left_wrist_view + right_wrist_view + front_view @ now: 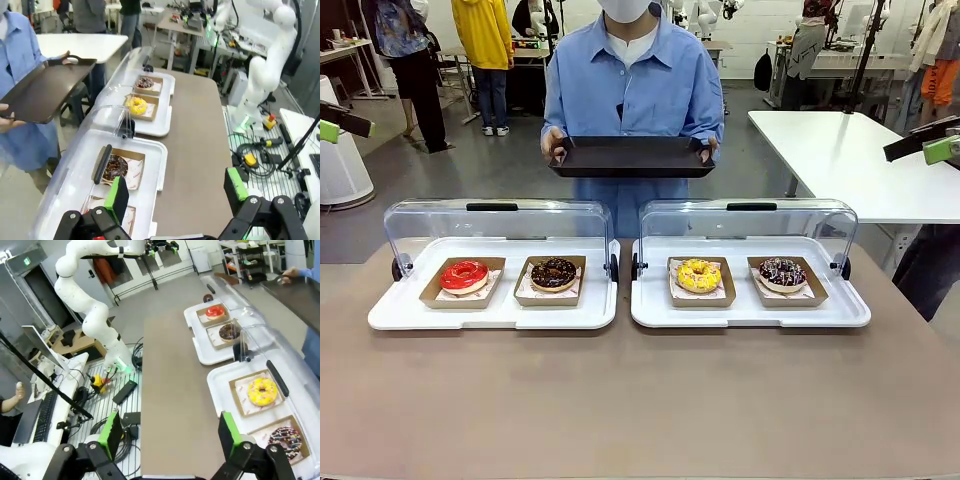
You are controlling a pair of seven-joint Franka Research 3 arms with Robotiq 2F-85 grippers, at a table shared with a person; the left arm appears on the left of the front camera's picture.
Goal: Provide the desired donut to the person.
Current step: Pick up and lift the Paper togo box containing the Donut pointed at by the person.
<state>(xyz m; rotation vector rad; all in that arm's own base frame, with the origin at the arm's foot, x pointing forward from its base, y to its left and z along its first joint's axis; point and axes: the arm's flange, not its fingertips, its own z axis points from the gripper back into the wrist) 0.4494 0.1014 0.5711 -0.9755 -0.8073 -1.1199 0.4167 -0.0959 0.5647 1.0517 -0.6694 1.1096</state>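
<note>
Left gripper point(177, 197) and right gripper point(170, 435) stood with jaws apart, empty; the person in a light blue shirt point(630, 85) held a flat black rectangular tray point(632, 157)

The left tool point(177, 192) and right tool point(169, 434) are black with green pads point(119, 192), on white arms point(95, 315). The person point(630, 85) wears a light-blue button-up shirt, white tee and white mask.

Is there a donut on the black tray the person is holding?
No, the black tray that the person holds is bare, and all four donuts lie in paper boxes on the white trays.
</note>
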